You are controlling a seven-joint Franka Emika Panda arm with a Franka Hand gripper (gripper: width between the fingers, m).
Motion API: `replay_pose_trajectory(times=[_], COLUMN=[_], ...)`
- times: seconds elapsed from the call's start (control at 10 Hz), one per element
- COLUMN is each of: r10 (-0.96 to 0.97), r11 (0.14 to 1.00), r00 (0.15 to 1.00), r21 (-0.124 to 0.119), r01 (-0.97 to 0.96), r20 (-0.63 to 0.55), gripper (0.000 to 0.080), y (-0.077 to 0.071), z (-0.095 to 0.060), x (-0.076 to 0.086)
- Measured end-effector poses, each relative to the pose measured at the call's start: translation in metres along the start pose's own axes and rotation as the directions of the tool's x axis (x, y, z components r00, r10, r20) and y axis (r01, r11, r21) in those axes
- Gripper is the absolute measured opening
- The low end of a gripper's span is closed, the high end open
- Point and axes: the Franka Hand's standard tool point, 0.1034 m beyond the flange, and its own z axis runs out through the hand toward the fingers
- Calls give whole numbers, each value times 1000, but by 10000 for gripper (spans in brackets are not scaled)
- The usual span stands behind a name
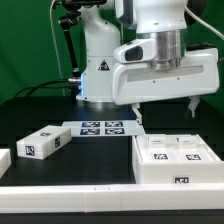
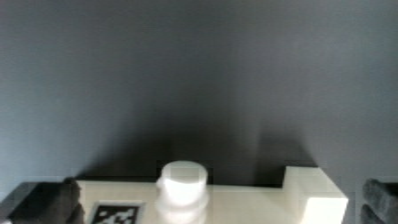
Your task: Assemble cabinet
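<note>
the gripper (image 1: 164, 106) is wide open and holds nothing. its two fingers (image 1: 193, 103) stick down far apart from each other. it hangs in the air over the cabinet box (image 1: 155, 172) and is not touching it

the cabinet box is white and sits on the black table (image 1: 40, 115), near the front, on the exterior view's right. it has square black-and-white tags on its top and one on its front wall. in the wrist view a white part of the cabinet (image 2: 267, 195) shows between the two dark fingers, with a short round peg (image 2: 183, 185) standing up on it and a tag beside the peg

a small block (image 1: 45, 143) with a tag lies well apart, on the exterior view's left. the marker board (image 1: 103, 127) lies flat farther back, between the block and the box, in front of the robot's base

what could go wrong, i think: if the gripper goes down a bit off to one side, a finger could land on top of a wall or bump the peg, and the box would get pushed away. if the fingers close on only a corner, the box could twist or tip. the plastic looks smooth, so a weak squeeze could let it slip out
</note>
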Motion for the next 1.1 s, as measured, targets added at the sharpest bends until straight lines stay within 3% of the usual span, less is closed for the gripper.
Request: replay_pose_trajectory(times=[0.1,0.7,1.0,1.1], r10=[-4,-7,5,2], r11=[1000,1000,1000,1000], r00=[1000,1000,1000,1000], r21=[0,1,-17,-22], r01=[4,7,-5,-2], r20=[4,6,22,19], gripper=[796,796,796,796], y=[-1,-2,-20,-20], z=[6,7,14,16], x=[-2,-2,-10,-11])
